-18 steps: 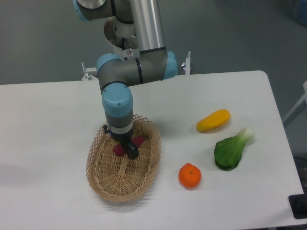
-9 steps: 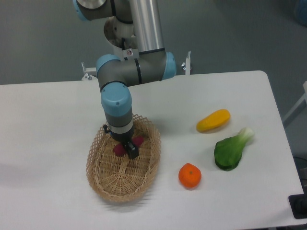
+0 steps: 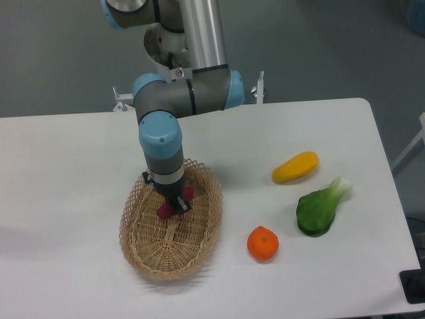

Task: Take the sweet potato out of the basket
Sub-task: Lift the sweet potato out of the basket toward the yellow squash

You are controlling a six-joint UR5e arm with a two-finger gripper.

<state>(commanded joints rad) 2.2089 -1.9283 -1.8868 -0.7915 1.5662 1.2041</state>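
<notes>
Pointed straight down into the basket (image 3: pixel 143 256), the claw (image 3: pixel 180 205) is seen only as a dark tip below the grey and blue wrist; its two fingers cannot be told apart, so whether they are apart or together cannot be told. Magenta-purple ends of the sweet potato (image 3: pixel 164 212) are shown on either side of that tip, one low at its left and one higher at its right, while the middle of the tuber is hidden behind the claw. It looks to be gripped there, but contact cannot be confirmed, and it cannot be made out whether the tuber rests on the wicker floor or is raised off it.

The basket lies near the front edge of the white bench (image 3: pixel 60 173), left of its middle, with its far rim partly covered by the arm. The upper arm is cut off by the top of the picture.

Toward the right edge of the bench, a yellow vegetable (image 3: pixel 295 167) is laid, with a green leafy vegetable (image 3: pixel 319 209) just beside it on the near side. An orange fruit (image 3: pixel 263 243) is placed between the basket and the leafy vegetable, apart from both. At the front right corner a dark object (image 3: pixel 414 287) is cut off by the picture edge and cannot be identified
</notes>
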